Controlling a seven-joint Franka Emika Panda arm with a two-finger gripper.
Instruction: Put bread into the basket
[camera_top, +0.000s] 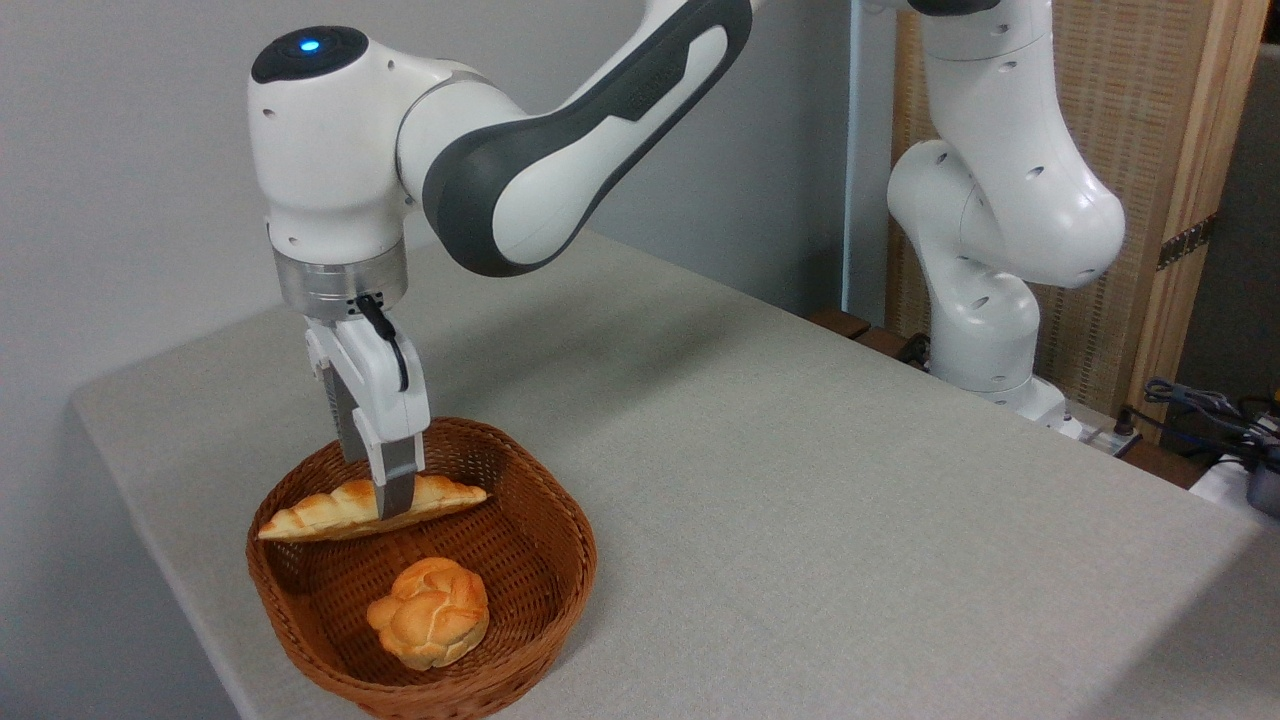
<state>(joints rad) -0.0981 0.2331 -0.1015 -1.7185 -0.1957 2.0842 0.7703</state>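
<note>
Now the gripper (393, 500) is opening around the bread (330, 512) at its middle and releasing it inside the basket (560, 520), near the back wall (the round bun (430, 612) is sitting toward the front), so opening fully before lifting away is looking wisest.

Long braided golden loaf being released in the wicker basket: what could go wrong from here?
1. The long braided golden loaf spans nearly the full width of the brown woven wicker basket; its left tip sits by the rim, so on release it may hang up there or tip out.
2. The end effector is opening near the middle; a slightly tilted loaf may roll.
3. It could drop onto the small round knotted bun and settle unevenly.
</note>
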